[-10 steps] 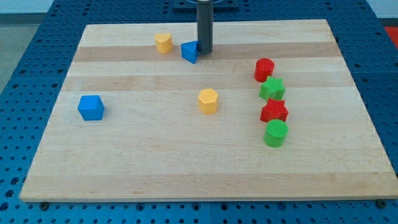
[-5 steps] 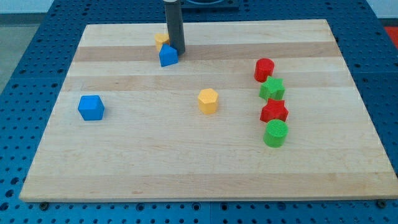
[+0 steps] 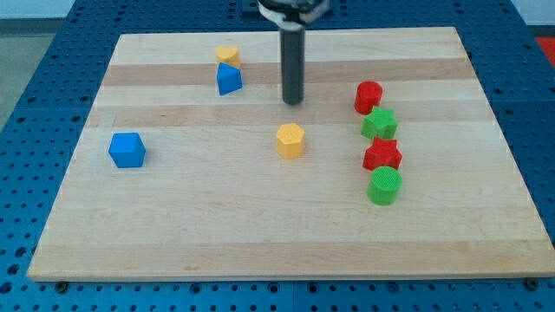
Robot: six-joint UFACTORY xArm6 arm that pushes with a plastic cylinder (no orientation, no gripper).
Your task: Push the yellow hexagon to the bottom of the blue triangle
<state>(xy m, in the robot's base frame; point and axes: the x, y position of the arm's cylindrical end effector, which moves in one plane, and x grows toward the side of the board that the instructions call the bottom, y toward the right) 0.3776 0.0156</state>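
The yellow hexagon (image 3: pixel 290 139) lies near the middle of the wooden board. The blue triangle (image 3: pixel 229 80) sits up and to the left of it, touching a small yellow block (image 3: pixel 228 56) just above it. My tip (image 3: pixel 293 101) rests on the board a short way above the yellow hexagon and to the right of the blue triangle, touching neither.
A blue cube (image 3: pixel 127 150) sits at the view's left. At the right a column runs downward: red cylinder (image 3: pixel 368 97), green star (image 3: pixel 379 124), red star (image 3: pixel 382 156), green cylinder (image 3: pixel 384 185). The board's edges (image 3: pixel 78 156) border blue pegboard.
The tip pushed the blue triangle left against the small yellow block, then moved away right and down to above the yellow hexagon. The other blocks stayed put.
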